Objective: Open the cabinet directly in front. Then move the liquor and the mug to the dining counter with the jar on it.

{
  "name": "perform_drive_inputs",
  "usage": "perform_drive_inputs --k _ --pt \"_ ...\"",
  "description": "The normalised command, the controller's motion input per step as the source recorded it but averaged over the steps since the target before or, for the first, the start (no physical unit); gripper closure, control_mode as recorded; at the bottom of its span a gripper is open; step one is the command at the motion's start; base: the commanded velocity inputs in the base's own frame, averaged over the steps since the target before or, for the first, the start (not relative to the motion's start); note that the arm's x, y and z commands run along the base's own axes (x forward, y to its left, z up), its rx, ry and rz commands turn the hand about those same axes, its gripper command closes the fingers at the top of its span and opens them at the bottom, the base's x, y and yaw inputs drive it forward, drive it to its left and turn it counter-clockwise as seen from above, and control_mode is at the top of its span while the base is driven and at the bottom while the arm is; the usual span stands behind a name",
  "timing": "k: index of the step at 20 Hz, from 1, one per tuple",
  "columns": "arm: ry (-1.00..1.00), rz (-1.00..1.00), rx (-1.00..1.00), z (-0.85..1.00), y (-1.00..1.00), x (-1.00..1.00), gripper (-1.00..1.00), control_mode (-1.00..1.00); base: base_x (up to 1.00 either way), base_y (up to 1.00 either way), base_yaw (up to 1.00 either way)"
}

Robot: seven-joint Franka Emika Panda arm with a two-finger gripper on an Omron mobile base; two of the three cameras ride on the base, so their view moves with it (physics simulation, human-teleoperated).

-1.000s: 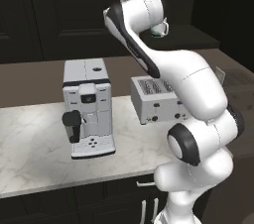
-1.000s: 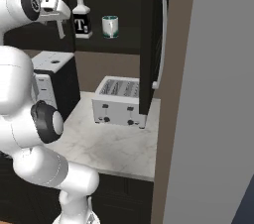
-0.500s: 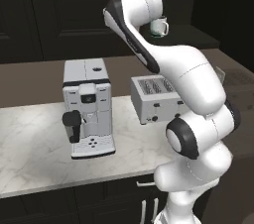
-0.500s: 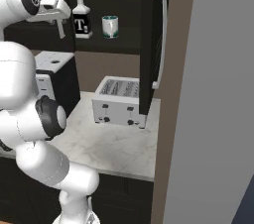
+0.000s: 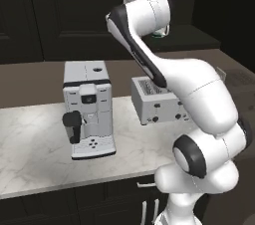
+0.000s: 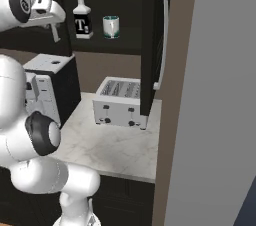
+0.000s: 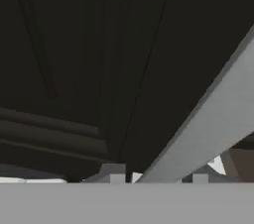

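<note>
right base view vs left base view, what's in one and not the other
Right base view alone: the liquor on the shelf, the open cabinet door with its silver handle, and the hand at the left door's handle. Left base view alone: the coffee machine's drip tray. Both: toaster, marble worktop, mug.
</note>
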Motion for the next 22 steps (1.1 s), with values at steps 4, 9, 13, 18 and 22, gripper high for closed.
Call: perform_drive_inputs --k 4,9,13,18,22 --pt "-0.19 0.17 0.00 -0.25 0.08 -1.00 1.00 -1.00 0.00 0.00 0.00" --pt "-0.23 0.20 0.00 -0.02 0.75 -1.00 1.00 -1.00 0.00 0.00 0.00" --pt "-0.30 0.13 0.00 -0.03 1.00 -1.00 1.00 -1.00 0.00 0.00 0.00" --pt "-0.23 0.08 0.00 -0.04 0.75 -0.96 1.00 -1.00 0.00 0.00 0.00" --pt "-0.42 0.19 0.14 0.08 -0.60 -0.88 -1.00 -1.00 0.00 0.00 0.00"
